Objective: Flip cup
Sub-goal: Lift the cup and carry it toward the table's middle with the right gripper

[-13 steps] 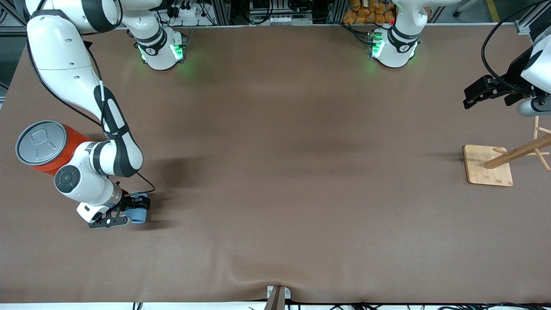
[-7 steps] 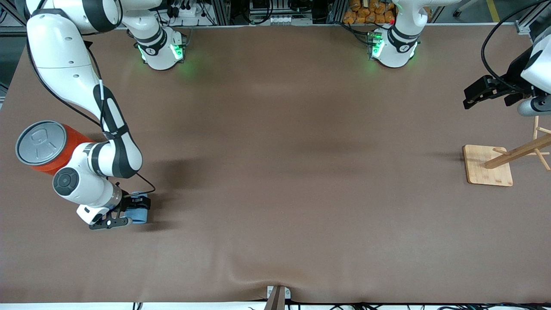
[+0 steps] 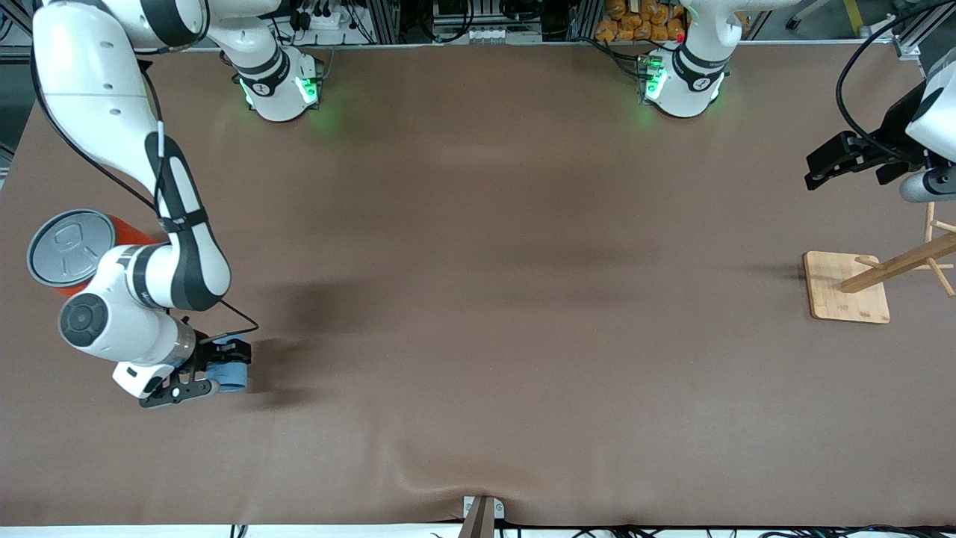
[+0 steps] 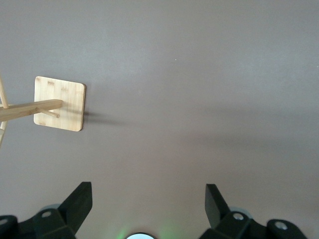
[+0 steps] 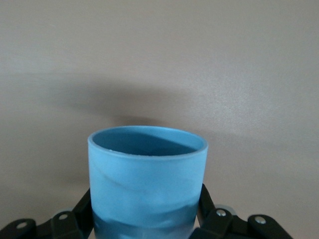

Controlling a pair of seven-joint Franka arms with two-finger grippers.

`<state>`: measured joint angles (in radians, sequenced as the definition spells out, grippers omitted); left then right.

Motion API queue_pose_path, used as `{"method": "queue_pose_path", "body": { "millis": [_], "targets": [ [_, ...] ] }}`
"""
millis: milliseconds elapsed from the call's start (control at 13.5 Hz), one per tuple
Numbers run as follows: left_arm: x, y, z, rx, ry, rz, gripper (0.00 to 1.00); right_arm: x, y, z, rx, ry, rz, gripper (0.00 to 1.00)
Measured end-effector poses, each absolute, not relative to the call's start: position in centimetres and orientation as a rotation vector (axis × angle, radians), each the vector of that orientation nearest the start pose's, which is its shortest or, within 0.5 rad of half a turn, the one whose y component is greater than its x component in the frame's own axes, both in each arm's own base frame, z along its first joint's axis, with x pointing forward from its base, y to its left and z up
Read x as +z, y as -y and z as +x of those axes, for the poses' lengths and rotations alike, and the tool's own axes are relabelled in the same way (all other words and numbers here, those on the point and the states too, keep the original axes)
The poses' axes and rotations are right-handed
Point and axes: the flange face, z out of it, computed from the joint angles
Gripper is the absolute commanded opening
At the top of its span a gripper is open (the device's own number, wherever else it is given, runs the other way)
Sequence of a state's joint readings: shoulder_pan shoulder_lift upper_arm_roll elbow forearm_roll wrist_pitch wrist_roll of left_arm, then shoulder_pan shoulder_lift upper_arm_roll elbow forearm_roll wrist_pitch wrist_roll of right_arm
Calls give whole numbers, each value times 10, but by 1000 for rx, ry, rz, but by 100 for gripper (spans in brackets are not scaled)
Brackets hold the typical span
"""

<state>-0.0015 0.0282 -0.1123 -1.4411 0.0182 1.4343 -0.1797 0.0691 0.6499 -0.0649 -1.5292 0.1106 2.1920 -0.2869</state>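
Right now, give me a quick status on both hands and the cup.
Right hand shut on the cup, held off the table near the orange can. Left hand open, waiting above the wooden rack. Nothing in the way.

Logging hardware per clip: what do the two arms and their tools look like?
Both arms have glossy white shells with dark grey joint bands; green lights glow at their bases. A black cable runs along each arm. The right tool and left tool are black, with angular two-finger jaws.

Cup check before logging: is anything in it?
Seemingly empty: the cup, in the right gripper, shows only dark blue inner wall; its bottom is hidden.
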Motion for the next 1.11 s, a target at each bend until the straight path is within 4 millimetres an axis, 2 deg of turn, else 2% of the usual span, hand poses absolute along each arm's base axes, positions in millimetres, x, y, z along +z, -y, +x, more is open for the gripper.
{"method": "queue_pose_path", "body": {
  "millis": [223, 445, 816, 891, 1113],
  "targets": [
    [658, 58, 546, 50, 109, -3120, 100, 334, -49, 699, -20, 608, -3015, 68],
    [658, 58, 547, 48, 111, -3120, 100, 368, -97, 687, -25, 769, -2943, 68],
    [658, 57, 548, 30, 112, -3122, 100, 400, -188, 662, -61, 1082, -2765, 68],
    [658, 57, 548, 30, 112, -3122, 100, 404, -207, 656, -68, 1126, -2733, 63],
    [658, 56, 548, 29, 115, -3122, 100, 407, -257, 640, -116, 1234, -2651, 62]
  ]
}}
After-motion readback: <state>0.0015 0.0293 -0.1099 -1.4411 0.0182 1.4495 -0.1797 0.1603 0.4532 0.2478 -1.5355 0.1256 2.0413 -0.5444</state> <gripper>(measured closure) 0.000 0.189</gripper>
